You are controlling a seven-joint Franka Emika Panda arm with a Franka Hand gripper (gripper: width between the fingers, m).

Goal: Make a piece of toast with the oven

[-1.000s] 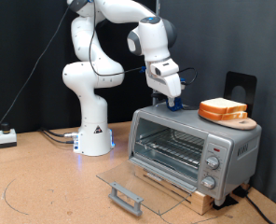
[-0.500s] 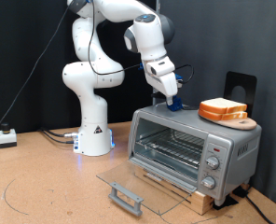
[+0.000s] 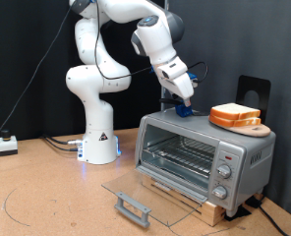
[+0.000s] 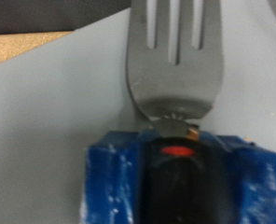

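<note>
The silver-grey oven (image 3: pixel 216 147) stands at the exterior view's right on a wooden base, its glass door (image 3: pixel 136 190) dropped flat open and the wire rack (image 3: pixel 175 157) bare. Two bread slices (image 3: pixel 236 114) lie stacked on a wooden board on the oven's roof. My gripper (image 3: pixel 185 98) hangs tilted just above a blue block (image 3: pixel 188 112) on the roof, left of the bread. The wrist view shows a metal fork (image 4: pixel 175 56) on the grey roof (image 4: pixel 54 112), its black handle set in the blue block (image 4: pixel 115 182). My fingers do not show there.
The arm's white base (image 3: pixel 98 138) stands left of the oven. The door's bar handle (image 3: pixel 133 207) juts out over the brown table. A small white box (image 3: pixel 6 144) with cables sits at the far left. A black stand (image 3: pixel 254 93) is behind the bread.
The gripper has tilted and shifted slightly up and to the exterior view's right over the blue block. Oven, door and bread have not moved.
</note>
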